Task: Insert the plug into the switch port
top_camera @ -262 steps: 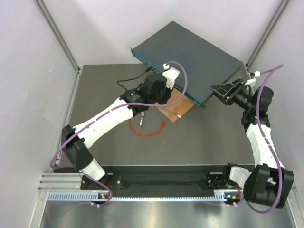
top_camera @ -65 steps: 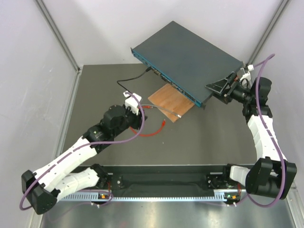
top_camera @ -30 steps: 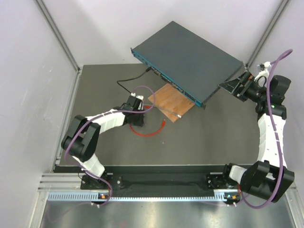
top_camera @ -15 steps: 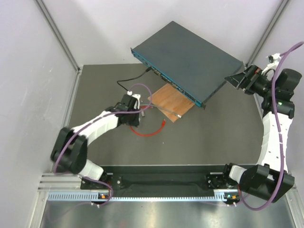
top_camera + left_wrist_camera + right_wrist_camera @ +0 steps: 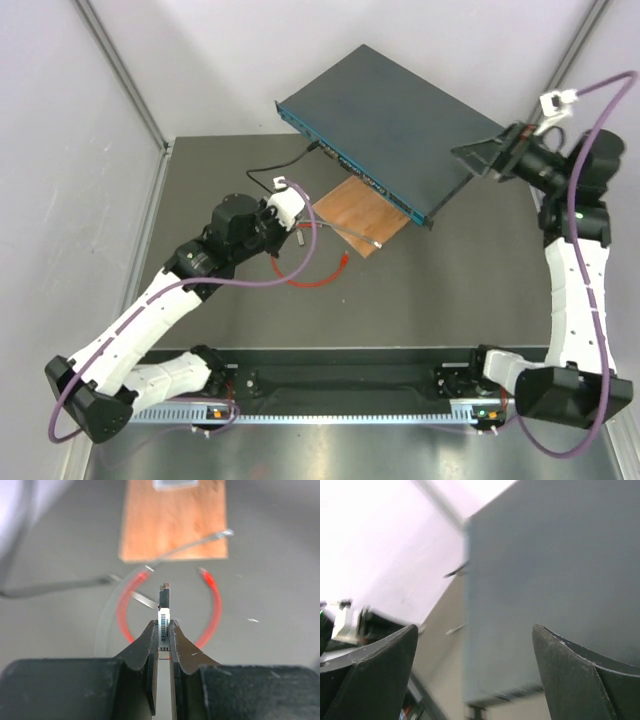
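The red cable [image 5: 300, 278] lies in a loop on the table. Its plug [image 5: 343, 262] rests in front of the wooden board, and the left wrist view shows the plug [image 5: 204, 573] untouched. My left gripper [image 5: 296, 228] hangs over that loop, and there my left gripper [image 5: 161, 625] is shut on a thin silver module [image 5: 164, 605] with a barcode label. The switch [image 5: 400, 120] stands tilted at the back, its row of ports [image 5: 350, 167] facing the near left. My right gripper [image 5: 480, 158] hovers open over the switch's right corner, where my right gripper [image 5: 475, 635] holds nothing.
A wooden board [image 5: 360, 212] lies under the switch's front edge. A grey cable [image 5: 350, 230] with a clear connector crosses it. A black cable [image 5: 275, 165] is plugged into a port at the left end. White walls close in on both sides.
My left gripper closed on the silver module and held it while the arm drew back. My right gripper rose and now points left over the switch's corner.
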`<control>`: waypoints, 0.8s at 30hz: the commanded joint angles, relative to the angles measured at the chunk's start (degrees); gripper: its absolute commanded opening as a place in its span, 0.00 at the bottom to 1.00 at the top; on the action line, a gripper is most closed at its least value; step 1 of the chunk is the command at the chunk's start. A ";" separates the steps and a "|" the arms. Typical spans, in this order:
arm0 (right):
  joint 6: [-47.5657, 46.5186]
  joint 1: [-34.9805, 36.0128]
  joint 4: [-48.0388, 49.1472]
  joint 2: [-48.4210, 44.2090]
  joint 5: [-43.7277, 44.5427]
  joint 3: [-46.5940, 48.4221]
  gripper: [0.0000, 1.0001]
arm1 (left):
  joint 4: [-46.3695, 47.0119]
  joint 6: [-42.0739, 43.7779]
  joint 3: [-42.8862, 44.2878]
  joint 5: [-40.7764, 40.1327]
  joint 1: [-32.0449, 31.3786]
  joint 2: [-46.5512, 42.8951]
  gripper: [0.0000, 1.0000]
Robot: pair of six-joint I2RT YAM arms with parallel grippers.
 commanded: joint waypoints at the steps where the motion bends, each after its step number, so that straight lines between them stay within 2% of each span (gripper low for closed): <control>1: -1.09 9.85 4.39 0.63 -0.49 4.07 0.93 | 4.82 19.81 4.02 -5.20 -1.45 -2.04 0.00; 6: -3.20 24.16 1.67 6.25 -0.49 9.60 0.88 | 13.35 38.00 1.04 -8.27 -3.39 -5.83 0.00; 11: -2.85 33.94 2.80 12.13 1.62 13.03 0.86 | 19.14 46.02 -1.69 -8.19 -3.65 -9.43 0.00; 12: -1.72 36.65 3.24 13.19 1.71 14.43 0.86 | 20.21 49.78 -2.48 -8.10 -3.83 -10.57 0.00; 18: 0.31 46.07 5.09 22.07 2.59 21.81 0.79 | 29.69 66.39 -11.09 -8.37 -4.88 -15.49 0.00; 21: 2.68 49.58 7.19 25.24 2.41 22.18 0.77 | 33.03 72.20 -14.96 -8.54 -5.59 -17.25 0.00; 24: 4.79 51.87 9.74 27.70 2.06 22.18 0.70 | 35.50 74.25 -18.30 -8.37 -5.94 -18.74 0.00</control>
